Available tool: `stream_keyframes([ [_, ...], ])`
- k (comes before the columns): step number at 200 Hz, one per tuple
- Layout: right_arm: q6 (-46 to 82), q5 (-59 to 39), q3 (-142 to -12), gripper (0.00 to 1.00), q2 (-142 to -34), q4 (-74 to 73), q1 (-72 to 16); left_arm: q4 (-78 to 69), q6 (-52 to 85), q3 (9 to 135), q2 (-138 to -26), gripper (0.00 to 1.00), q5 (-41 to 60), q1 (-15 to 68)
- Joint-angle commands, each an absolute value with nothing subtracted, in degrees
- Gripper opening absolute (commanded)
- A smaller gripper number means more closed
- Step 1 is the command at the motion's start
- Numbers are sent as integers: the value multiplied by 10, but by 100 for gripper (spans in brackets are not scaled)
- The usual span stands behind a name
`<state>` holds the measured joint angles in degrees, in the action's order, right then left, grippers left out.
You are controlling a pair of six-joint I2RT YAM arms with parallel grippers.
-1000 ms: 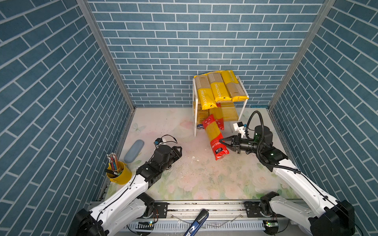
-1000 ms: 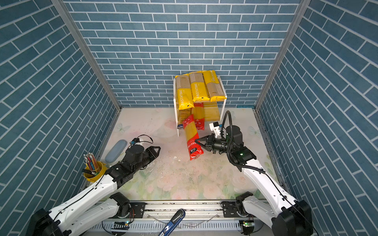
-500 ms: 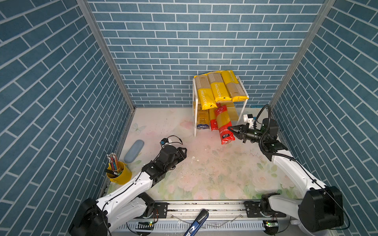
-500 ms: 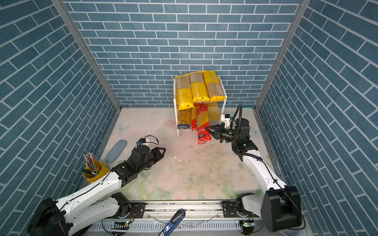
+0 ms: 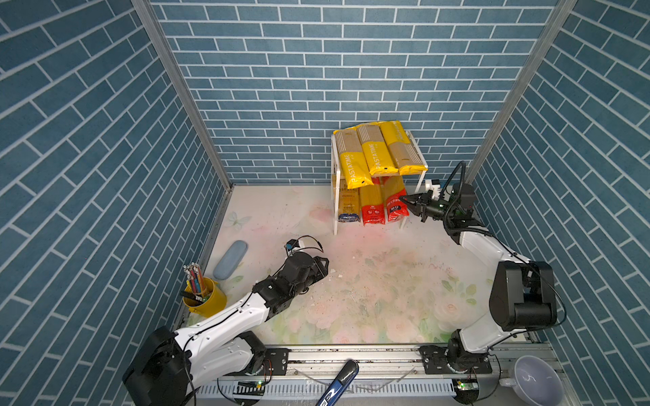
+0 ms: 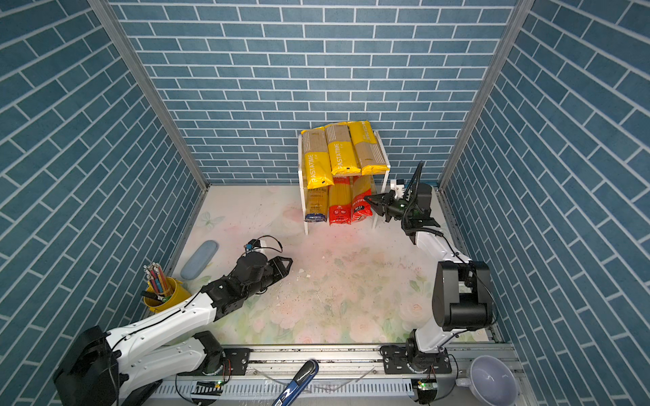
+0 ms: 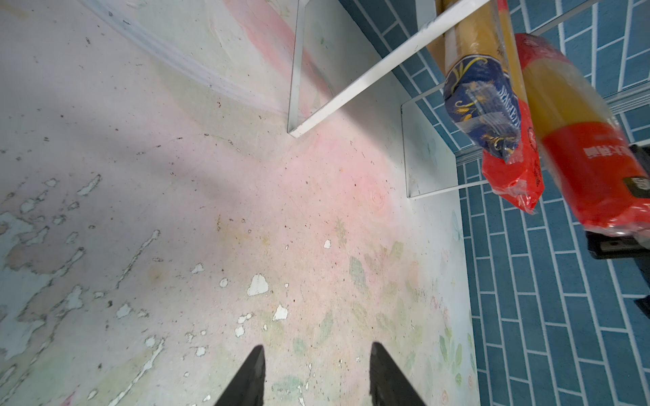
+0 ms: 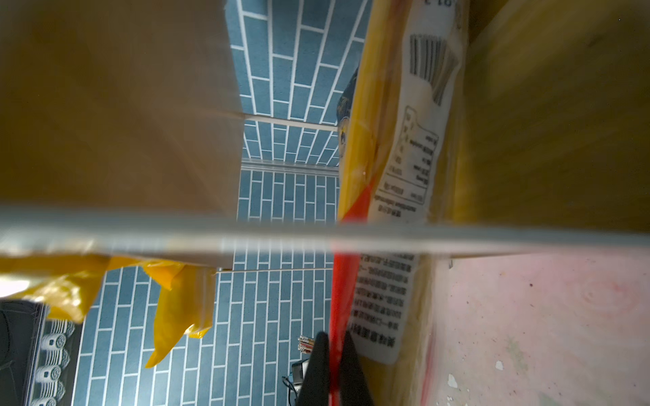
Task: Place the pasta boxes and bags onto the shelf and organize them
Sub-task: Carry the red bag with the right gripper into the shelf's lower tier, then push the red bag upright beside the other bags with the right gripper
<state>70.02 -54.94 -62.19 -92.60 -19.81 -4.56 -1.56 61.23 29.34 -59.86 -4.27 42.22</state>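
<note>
Right gripper (image 5: pixel 405 201) clamped shut on outer red-ended pack's (image 5: pixel 395 207) near-end film. Pack's length runs crosswise to my tips, back into shelf's (image 5: pixel 335 218) lower tier. Left gripper (image 7: pixel 314 355) part-open, empty, well apart.

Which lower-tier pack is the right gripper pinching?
The rightmost red-ended pack, not the middle red-ended pack; the right gripper is shut on its edge.

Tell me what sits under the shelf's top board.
Three packs lie side by side on the lower board: dark-blue-ended pack, middle red-ended pack, right red-ended pack. Their far halves and the board's back are hidden by the yellow packs overhead.
</note>
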Motion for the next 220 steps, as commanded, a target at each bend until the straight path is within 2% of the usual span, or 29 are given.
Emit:
stream_keyframes([
  [1,645,-588,-668,0,-916,-257,-41,-19,613,304,-598,49,-58,428],
  [69,485,-506,-693,0,-930,5,-31,-26,616,295,-606,49,-61,434],
  [135,422,-448,-737,0,-938,88,-41,-28,616,287,-610,49,-60,434],
  [185,301,-298,-807,0,-954,221,-91,-28,616,287,-611,49,-60,435],
  [201,279,-229,-800,0,-953,223,-114,-26,617,285,-608,49,-62,435],
  [220,263,-204,-786,0,-953,202,-131,-27,618,282,-608,49,-63,435],
])
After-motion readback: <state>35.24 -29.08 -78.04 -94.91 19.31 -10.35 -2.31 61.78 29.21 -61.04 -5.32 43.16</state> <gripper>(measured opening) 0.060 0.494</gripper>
